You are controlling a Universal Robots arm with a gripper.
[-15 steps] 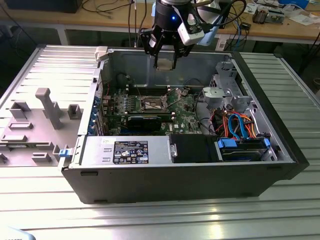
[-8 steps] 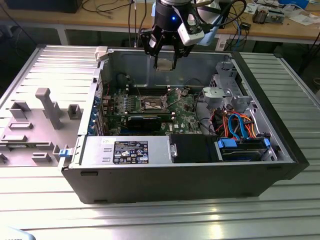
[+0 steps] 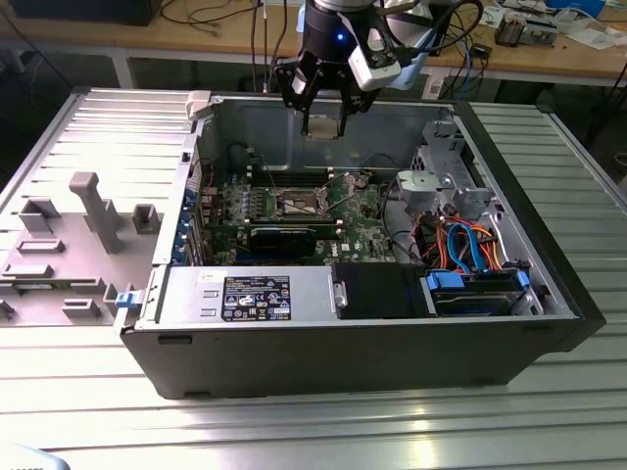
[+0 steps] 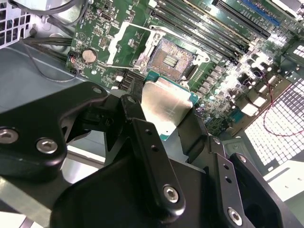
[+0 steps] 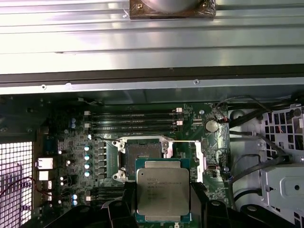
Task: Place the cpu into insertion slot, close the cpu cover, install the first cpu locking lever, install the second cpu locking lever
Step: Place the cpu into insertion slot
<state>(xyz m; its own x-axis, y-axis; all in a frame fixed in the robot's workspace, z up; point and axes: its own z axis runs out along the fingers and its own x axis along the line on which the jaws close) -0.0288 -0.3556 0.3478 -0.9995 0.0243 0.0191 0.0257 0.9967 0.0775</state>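
Black robot gripper [image 3: 323, 125] has its jaws clamped on the small silvery square cpu [image 5: 163, 194], hovering above the empty dark-centred square insertion slot [image 5: 142, 154]. Nothing's seated yet, so every step is left imo.

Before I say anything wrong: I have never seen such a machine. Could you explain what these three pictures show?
A robot arm hangs over an open computer case lying on a metal table. The exterior view is from a camera off the arm; both wrist views come from cameras riding on the arm. The gripper holds the cpu, a flat silvery chip, by its edges, above the green board, not yet in the slot, whose dark centre is uncovered.
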